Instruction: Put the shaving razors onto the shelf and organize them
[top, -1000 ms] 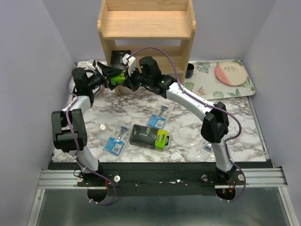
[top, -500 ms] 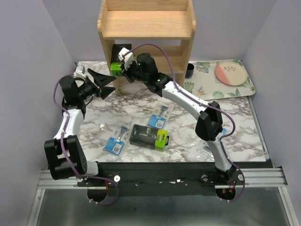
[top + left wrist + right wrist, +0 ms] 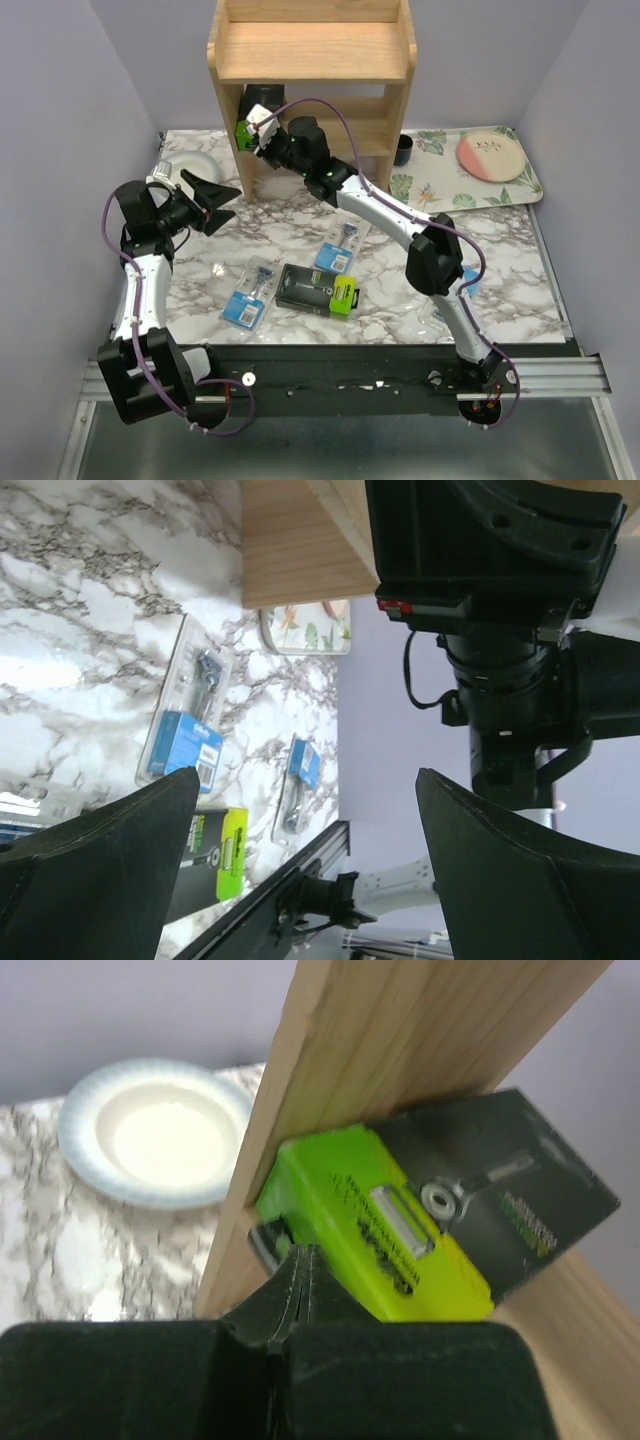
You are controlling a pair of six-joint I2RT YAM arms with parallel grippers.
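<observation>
The wooden shelf (image 3: 310,50) stands at the back. My right gripper (image 3: 260,130) is at the left end of its lower tier, shut and empty, against the lime-green end of a black box. In the right wrist view the box (image 3: 400,1220) lies tilted against the shelf's side panel (image 3: 400,1030), just past my closed gripper (image 3: 300,1255). My left gripper (image 3: 232,200) is open and empty, left of the shelf. On the marble lie a second black box (image 3: 317,290) and blister packs (image 3: 252,290), (image 3: 340,245), (image 3: 455,290).
A white bowl (image 3: 190,165) sits left of the shelf, behind my left gripper. A floral tray (image 3: 440,185) with a pink plate (image 3: 490,155) lies at the back right, with a dark cup (image 3: 403,150) beside it. Purple walls close in on both sides.
My right gripper has pushed the black box back, farther into the lower tier. My left gripper has let go, opened and drawn back to the left.
</observation>
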